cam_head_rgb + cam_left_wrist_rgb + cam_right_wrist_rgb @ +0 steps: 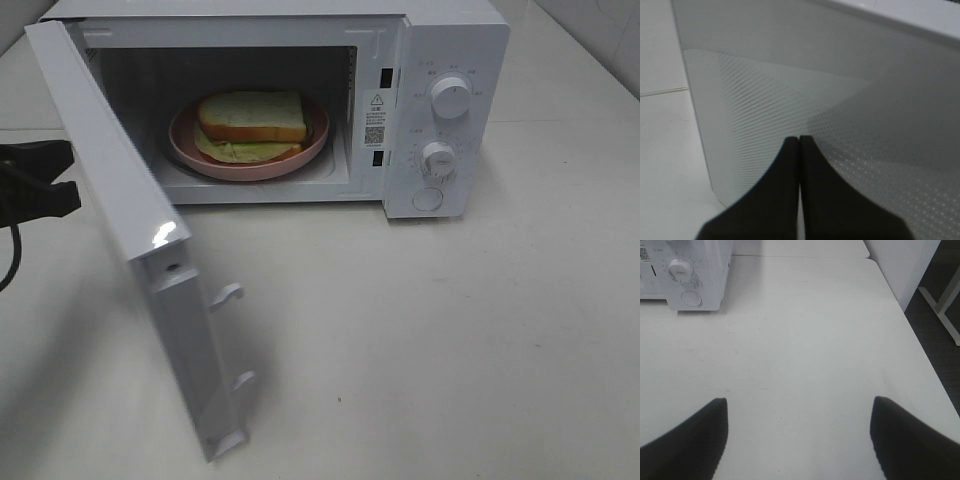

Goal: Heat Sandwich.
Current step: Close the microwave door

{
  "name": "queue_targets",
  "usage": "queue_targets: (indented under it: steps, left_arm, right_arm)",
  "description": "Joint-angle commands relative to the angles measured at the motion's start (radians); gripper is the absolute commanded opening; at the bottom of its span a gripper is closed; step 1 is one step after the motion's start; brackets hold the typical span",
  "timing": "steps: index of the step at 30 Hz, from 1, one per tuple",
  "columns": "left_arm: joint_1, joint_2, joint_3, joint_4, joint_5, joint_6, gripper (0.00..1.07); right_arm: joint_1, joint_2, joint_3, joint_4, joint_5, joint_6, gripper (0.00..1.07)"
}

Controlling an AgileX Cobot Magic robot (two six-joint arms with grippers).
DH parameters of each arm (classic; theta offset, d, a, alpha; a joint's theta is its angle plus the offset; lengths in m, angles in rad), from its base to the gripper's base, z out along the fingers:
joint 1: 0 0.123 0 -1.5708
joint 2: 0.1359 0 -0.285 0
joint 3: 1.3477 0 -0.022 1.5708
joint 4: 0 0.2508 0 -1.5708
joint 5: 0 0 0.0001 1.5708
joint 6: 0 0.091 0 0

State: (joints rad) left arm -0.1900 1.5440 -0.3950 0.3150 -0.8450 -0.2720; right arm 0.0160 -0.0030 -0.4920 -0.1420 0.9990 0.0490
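Layered sandwich point(252, 118), round pink plate point(250, 168) (glossy), left gripper point(799, 141) pressed together, right gripper point(800, 400) spread.

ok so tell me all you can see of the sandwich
The sandwich is pale bread with a tan crust over a green leafy layer that shows along its front lower edge. It lies flat on a round pink plate inside the microwave, whose door stands open. Only the plate touches it.

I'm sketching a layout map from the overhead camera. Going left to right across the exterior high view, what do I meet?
left tool → open microwave door → sandwich on the pink plate → control panel
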Motion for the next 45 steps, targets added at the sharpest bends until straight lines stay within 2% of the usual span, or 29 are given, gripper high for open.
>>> queue_targets:
  steps: [1, 9, 11, 13, 17, 32, 35, 45]
  left_arm:
    - [-0.067, 0.025, -0.038, 0.007, -0.022, -0.005, 0.00]
    - [-0.173, 0.086, -0.110, -0.069, -0.014, 0.004, 0.00]
    - [-0.229, 0.114, -0.154, -0.109, -0.004, 0.018, 0.00]
    - [-0.247, 0.125, -0.169, -0.118, -0.003, 0.029, 0.00]
    - [-0.334, 0.184, -0.252, -0.146, 0.038, 0.057, 0.00]
    - [-0.448, 0.267, -0.406, -0.202, 0.094, 0.061, 0.00]
    - [-0.474, 0.283, -0.449, -0.203, 0.101, 0.080, 0.00]
    - [-0.504, 0.339, -0.558, -0.226, 0.159, 0.080, 0.00]
  right_arm:
    - [-0.005, -0.029, -0.001, -0.001, -0.006, -0.010, 0.75]
    - [-0.005, -0.029, -0.001, -0.001, -0.006, -0.010, 0.75]
    - [-0.005, -0.029, -0.001, -0.001, -0.006, -0.010, 0.75]
    - [-0.005, -0.029, -0.001, -0.001, -0.006, -0.010, 0.75]
    - [-0.005, -0.029, -0.001, -0.001, -0.006, -0.010, 0.75]
    - [-0.005, -0.029, -0.001, -0.001, -0.006, -0.010, 0.75]
    - [-0.005, -0.029, -0.001, -0.001, -0.006, -0.010, 0.75]
    - [-0.005, -0.029, -0.001, -0.001, -0.006, -0.010, 0.75]
